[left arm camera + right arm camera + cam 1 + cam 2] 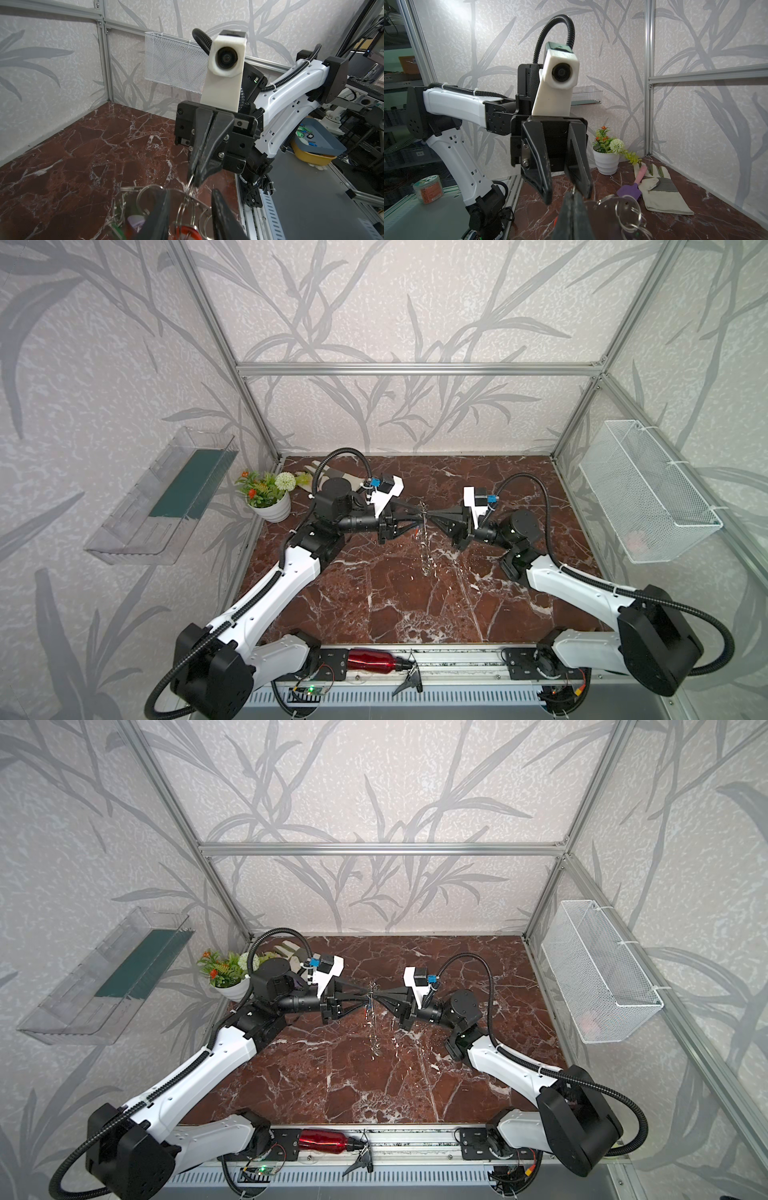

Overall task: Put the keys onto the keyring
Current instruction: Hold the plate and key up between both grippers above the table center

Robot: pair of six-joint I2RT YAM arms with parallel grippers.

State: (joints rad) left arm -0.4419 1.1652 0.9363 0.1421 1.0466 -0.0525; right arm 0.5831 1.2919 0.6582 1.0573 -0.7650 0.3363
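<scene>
Right end effector (194, 180) is pinched together on a ring of the keyring (424, 556), which hangs over the table (374, 605). Left end effector (568, 196) stands apart around a red-tagged key (188, 231) (seemingly the threading step). The next move likely needs a careful pinch there.

Little legible print here.

- Round clear jar (427, 185), on the grey ledge (415, 220) close by the foot of the left arm (454, 108). Its orange label (430, 194) has print running sideways. We make out "CARROT"; the characters before it are too small for us.
- Dark cap (559, 47) of the camera on that arm's wrist: a small plus-shaped mark.
- Shelf bins (409, 154) behind the left arm carry small white tags (421, 153); we cannot read them.
- In both top views, nothing legible to us.
</scene>
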